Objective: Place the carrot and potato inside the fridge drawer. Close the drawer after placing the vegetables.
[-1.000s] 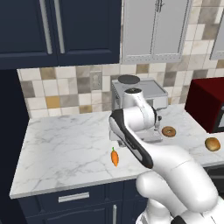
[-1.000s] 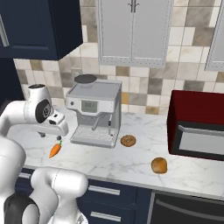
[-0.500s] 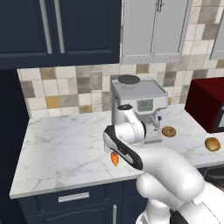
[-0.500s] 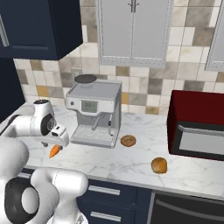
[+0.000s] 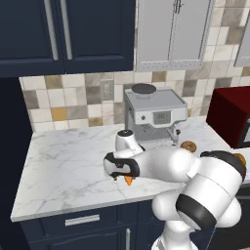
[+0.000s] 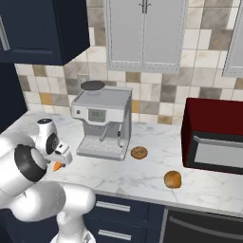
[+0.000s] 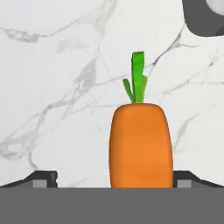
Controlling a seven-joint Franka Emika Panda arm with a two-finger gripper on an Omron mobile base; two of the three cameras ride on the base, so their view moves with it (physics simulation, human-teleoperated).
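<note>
The carrot lies on the white marble counter, orange with a short green top pointing away from the hand. My gripper is open and hangs low over it, one dark fingertip on each side, with bare counter between the left tip and the carrot and the right tip right up against its side. From the base views, the gripper sits right at the carrot near the counter's front edge, and the gripper covers most of the carrot. The potato rests far to the right, near the microwave. The fridge drawer is out of view.
A grey coffee machine stands against the tiled wall just behind the gripper. A brown donut lies to its right. A red microwave occupies the counter's right end. Cabinets hang overhead.
The arm has bent down and brought the hand from above the counter to just over the carrot. The jaws have stayed wide. Carrot, potato and donut have not moved.
</note>
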